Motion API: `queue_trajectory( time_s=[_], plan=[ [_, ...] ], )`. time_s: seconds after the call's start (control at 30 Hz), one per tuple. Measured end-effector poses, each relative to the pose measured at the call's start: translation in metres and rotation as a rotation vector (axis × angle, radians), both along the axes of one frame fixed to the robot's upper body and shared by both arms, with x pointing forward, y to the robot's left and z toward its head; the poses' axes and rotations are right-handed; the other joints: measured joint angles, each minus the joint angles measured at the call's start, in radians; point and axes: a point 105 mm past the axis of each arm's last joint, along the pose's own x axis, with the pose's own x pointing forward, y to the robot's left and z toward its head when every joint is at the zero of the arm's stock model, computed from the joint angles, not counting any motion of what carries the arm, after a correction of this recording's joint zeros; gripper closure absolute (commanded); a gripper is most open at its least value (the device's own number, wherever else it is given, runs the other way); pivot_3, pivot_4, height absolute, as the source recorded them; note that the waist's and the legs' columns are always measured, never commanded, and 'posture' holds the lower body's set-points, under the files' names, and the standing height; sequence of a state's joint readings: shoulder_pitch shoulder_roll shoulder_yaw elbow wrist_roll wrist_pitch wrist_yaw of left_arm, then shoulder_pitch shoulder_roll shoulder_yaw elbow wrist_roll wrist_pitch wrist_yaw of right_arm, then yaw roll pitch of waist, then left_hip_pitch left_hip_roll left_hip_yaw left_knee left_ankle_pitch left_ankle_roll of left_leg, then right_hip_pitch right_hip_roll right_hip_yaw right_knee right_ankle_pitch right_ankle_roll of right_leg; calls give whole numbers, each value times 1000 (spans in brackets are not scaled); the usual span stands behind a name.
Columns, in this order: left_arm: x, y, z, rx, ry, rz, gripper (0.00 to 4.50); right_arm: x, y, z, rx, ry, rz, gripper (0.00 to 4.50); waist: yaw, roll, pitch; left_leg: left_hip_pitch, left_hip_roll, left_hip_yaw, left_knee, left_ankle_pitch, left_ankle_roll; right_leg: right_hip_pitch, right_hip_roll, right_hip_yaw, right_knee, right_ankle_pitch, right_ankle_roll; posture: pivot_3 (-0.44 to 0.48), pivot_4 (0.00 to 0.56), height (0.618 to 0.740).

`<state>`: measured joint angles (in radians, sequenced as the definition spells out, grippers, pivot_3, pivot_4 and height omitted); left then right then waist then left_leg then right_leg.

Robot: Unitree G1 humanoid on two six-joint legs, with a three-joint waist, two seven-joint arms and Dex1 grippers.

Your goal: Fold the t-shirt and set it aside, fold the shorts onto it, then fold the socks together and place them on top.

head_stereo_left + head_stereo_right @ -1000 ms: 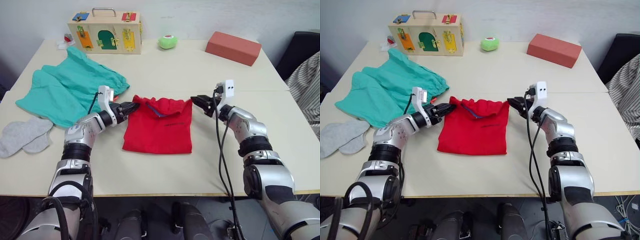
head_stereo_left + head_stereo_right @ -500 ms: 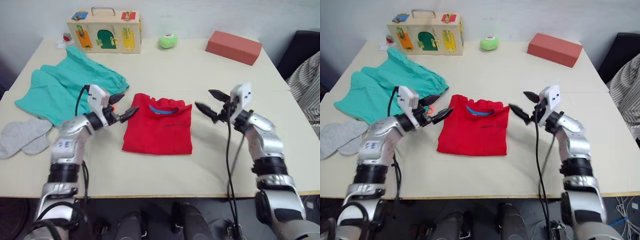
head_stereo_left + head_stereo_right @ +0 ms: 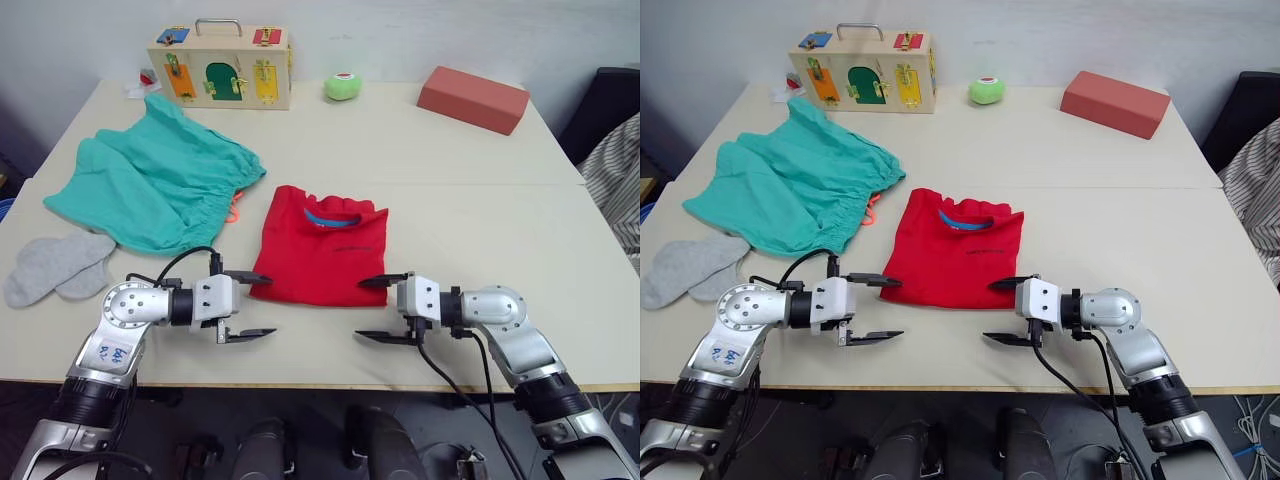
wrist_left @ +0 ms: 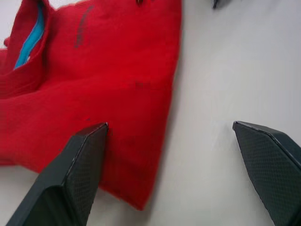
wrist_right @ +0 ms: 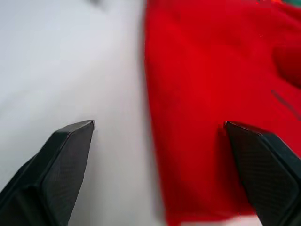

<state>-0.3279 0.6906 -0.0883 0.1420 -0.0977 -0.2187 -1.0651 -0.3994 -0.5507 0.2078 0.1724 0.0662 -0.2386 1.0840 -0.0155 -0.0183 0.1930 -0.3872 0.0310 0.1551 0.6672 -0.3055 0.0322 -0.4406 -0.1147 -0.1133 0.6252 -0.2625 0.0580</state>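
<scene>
The red t-shirt (image 3: 322,245) lies folded into a rough rectangle at the table's middle, blue label showing at the neck. My left gripper (image 3: 247,305) is open at the shirt's near left corner, one finger (image 4: 70,188) over the red cloth and the other over bare table. My right gripper (image 3: 380,310) is open at the near right corner, with one finger (image 5: 268,165) over the shirt (image 5: 211,94). The teal-green shorts (image 3: 160,185) lie spread at the left. The grey socks (image 3: 55,268) lie side by side by the left edge.
A wooden latch box (image 3: 220,65), a green ball (image 3: 343,86) and a red block (image 3: 473,98) stand along the back of the table (image 3: 480,230). Striped cloth (image 3: 620,180) hangs past the right edge. The table's front edge runs just below both grippers.
Both grippers let go of the shirt's top corners, opened, and drew back to its near corners by the table's front edge. The camera view shifted slightly.
</scene>
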Motion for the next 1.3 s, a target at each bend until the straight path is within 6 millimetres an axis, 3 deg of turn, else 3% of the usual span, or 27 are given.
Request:
queue_trajectory(
  time_s=[0.03,0.2,0.47,0.53,0.73,0.8,0.87,1.07,1.17,1.2,1.3],
  plan=[
    [3,-2,1,-5,-10,2,0,3,1,1,0,-19,-10,402,0,0,0,0,0,0,0,0,0,0,0,0,0,0,0,0,150,740],
    [14,1,1,4,-22,40,1479,9,0,0,-14,-65,-35,1924,-4,0,0,0,0,0,0,1,1,0,0,-1,0,0,0,0,150,740],
    [12,2,-5,26,13,24,3964,6,-9,-6,-46,-57,-32,4500,-8,0,0,1,0,0,1,1,1,2,0,-1,1,0,0,0,150,740],
    [9,2,-6,27,22,18,4485,1,-12,-7,-49,-52,-25,4500,-9,0,0,1,0,0,1,1,1,2,0,-1,1,0,0,0,150,740],
    [-17,1,-11,16,81,-4,4485,-36,-23,-13,-35,51,73,4500,-10,0,0,1,1,-1,0,0,2,3,0,-1,-2,0,0,0,150,740],
    [-33,-1,-15,16,111,-18,4485,-50,-29,-16,-38,72,84,4500,-10,0,0,1,1,-1,-1,0,2,3,0,-1,-3,0,0,0,150,740],
    [-61,-9,-22,-4,151,-32,4485,-67,-43,-24,-47,104,54,4500,-10,0,0,2,2,-2,-3,-1,1,5,0,-2,-4,0,0,0,150,740],
    [-87,-14,-24,-35,191,3,4485,-82,-45,-30,-28,126,10,4500,-7,0,0,8,2,-5,-2,-8,1,13,0,-3,-7,0,0,0,150,740],
    [-91,-14,-24,-67,227,32,4485,-84,-44,-30,-13,159,-17,4500,-5,0,0,10,2,-5,-3,-8,0,14,0,-3,-6,-1,-2,0,150,740],
    [-92,-14,-23,-76,235,42,4004,-84,-44,-30,0,179,-26,3969,-4,0,0,10,2,-5,-3,-9,0,14,0,-3,-6,-2,-3,0,150,740],
    [-90,-11,-20,-85,231,63,3220,-84,-47,-30,21,216,-56,3119,6,0,0,10,3,-5,-3,-8,-1,13,0,-3,-6,-2,-3,0,150,740]
  ],
)
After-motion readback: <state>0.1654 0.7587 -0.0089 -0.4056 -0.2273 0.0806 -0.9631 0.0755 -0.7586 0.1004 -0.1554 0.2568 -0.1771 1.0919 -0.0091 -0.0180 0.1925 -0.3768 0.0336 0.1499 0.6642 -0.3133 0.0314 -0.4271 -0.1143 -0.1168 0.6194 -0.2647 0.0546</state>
